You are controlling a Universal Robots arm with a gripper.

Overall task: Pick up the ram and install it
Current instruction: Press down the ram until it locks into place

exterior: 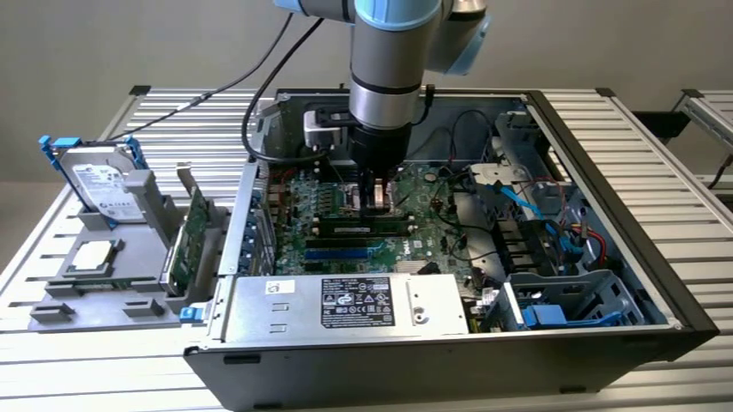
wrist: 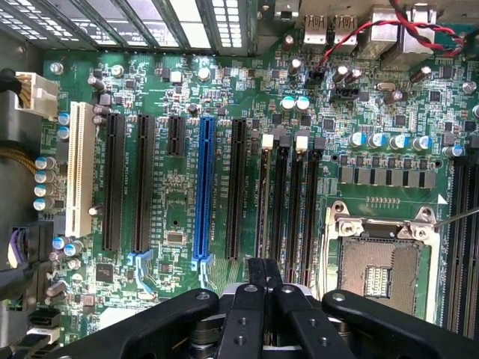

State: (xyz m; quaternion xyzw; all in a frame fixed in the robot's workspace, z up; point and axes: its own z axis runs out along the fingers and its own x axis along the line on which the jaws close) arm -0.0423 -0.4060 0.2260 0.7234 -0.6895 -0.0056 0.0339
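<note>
The computer case lies open on its side on the table, so the arm comes straight down onto the motherboard. The gripper hangs low over the memory slots near the board's middle. Its fingers look pressed narrowly together, seemingly on the ram seated in a slot; I cannot tell for certain

Ribbed aluminium table under even light; plain beige wall behind it; second table beyond its far corner.
</note>
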